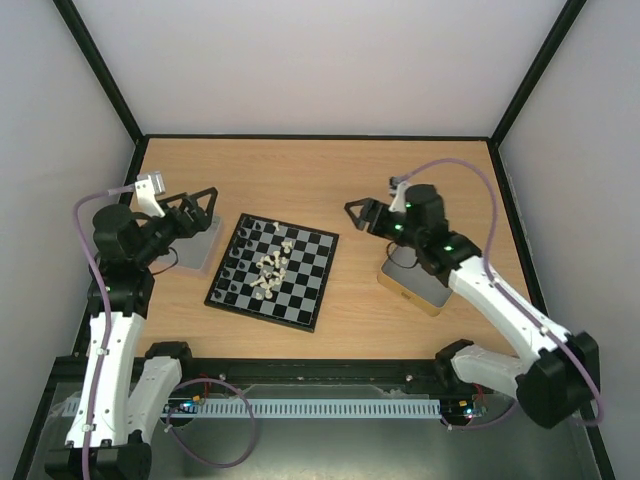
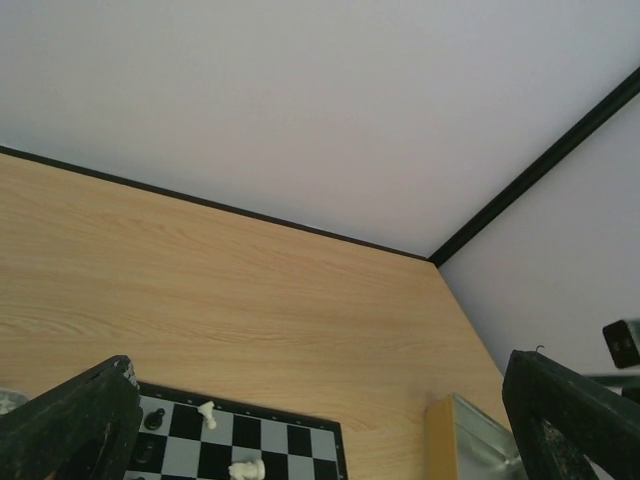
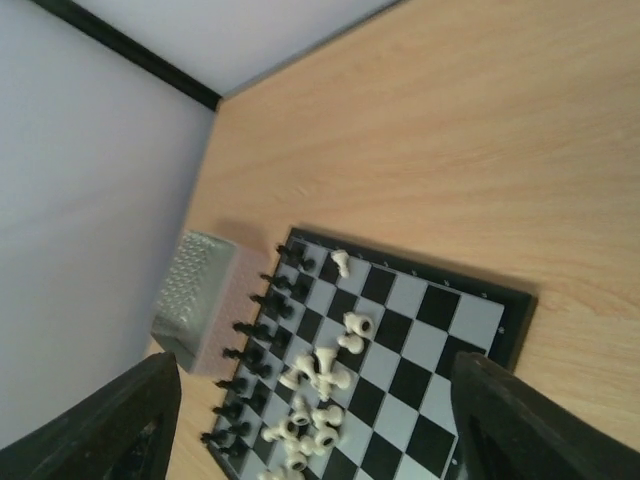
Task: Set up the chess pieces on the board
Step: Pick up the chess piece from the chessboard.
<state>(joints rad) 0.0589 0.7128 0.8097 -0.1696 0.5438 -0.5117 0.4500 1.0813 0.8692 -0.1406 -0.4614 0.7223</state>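
On the pale wood-grain table (image 1: 300, 180) lies one small square board (image 1: 300, 300), chequered black and light grey inside a black rim. Two shallow metal tins flank it. A silver tin (image 1: 203, 248) with a dimpled face lies just beside its left edge, under the left gripper (image 1: 208, 208). A tan-sided tin (image 1: 412, 292) lies near the right edge, below the right gripper (image 1: 352, 216). Both grippers hover with fingers spread wide, holding nothing. Black chess pieces (image 3: 255, 345) stand in two files along the board's left side. The cream-white chess pieces (image 3: 315, 390) lie tumbled mid-board, too tangled to count, and one white piece (image 3: 341, 262) sits apart.
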